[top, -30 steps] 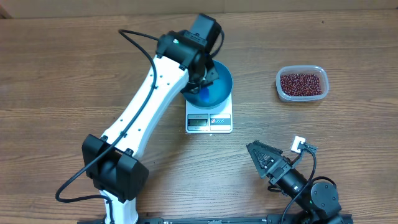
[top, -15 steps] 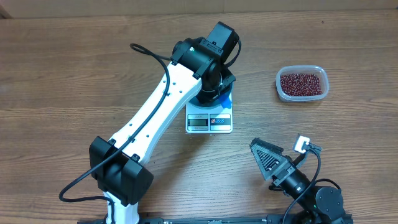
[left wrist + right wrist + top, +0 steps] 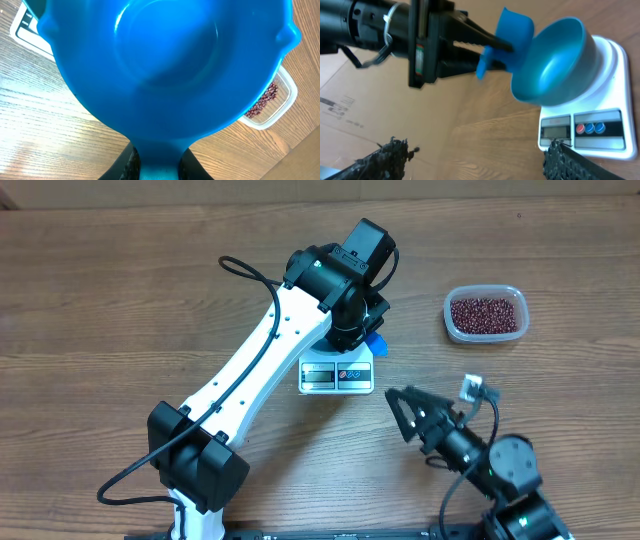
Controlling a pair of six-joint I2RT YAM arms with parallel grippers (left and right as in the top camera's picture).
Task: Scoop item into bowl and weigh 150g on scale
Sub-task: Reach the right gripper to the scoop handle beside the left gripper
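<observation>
Wooden table (image 3: pixel 100 300), left gripper (image 3: pixel 507 55) clamping blue scoop (image 3: pixel 516 31), bowl (image 3: pixel 555 70) on scale (image 3: pixel 612 55)

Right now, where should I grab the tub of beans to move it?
Probably the near long wall of the tub, pinched at its rim from straight above: it sits flat with an open top, and the beans fill the inside.
</observation>
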